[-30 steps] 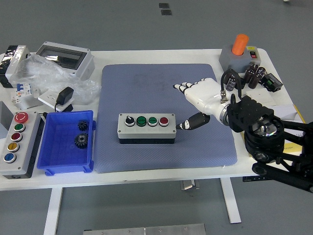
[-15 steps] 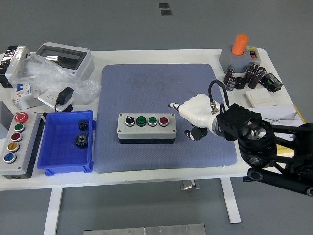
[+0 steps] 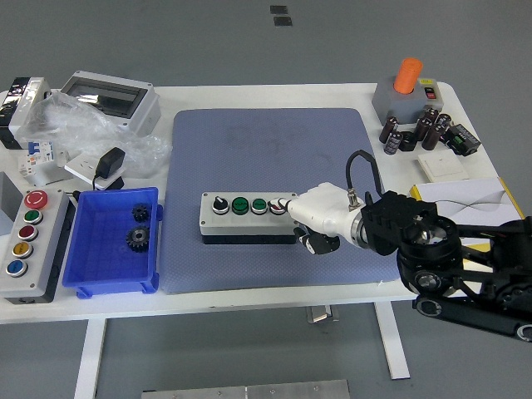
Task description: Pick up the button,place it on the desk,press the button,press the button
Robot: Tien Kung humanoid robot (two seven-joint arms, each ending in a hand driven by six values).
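Your blue tray (image 3: 91, 241) with two gears sits left on the surface (image 3: 274, 98); the button box (image 3: 248, 216) lies mid-mat (image 3: 274, 158); your right hand (image 3: 314, 212), fingers curled and holding nothing, touches its red-button end.

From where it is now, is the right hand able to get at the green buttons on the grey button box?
Probably yes. The white right hand is already at the box's right end, over the red button; the green buttons sit just beyond, uncovered, with nothing between.
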